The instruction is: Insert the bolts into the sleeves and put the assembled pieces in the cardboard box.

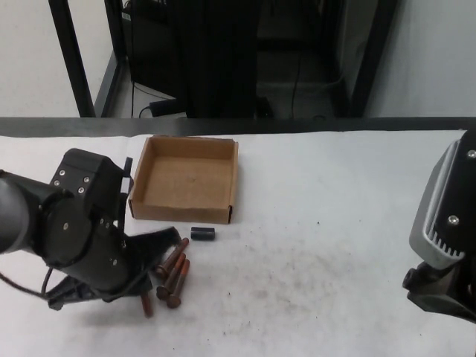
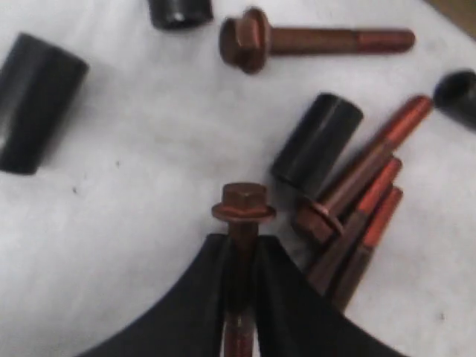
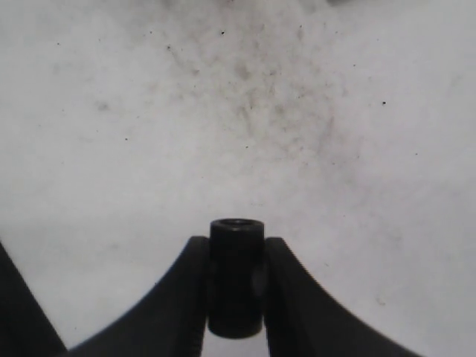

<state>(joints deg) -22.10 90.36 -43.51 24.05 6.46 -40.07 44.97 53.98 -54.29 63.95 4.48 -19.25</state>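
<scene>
left tool [image 2: 239, 247]: pinching bolt [image 2: 243, 204], head past tips | right tool [image 3: 236, 244]: pinching sleeve [image 3: 236, 282]

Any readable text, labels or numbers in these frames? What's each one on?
No readable text in any view.
Walls of the cardboard box: plain, no print.
Head of the bolt in the left gripper: no stamp legible.
The sleeve in the right gripper: bare.

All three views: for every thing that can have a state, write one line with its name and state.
Left tool: shut on the held bolt.
Right tool: shut on the held sleeve.
Held bolt: head sticking out past the tool, no sleeve on it.
Held sleeve: no bolt in it.
Box: open, empty.
Loose bolts: lying flat, unsleeved.
Loose sleeves: lying on their sides, unassembled.
</scene>
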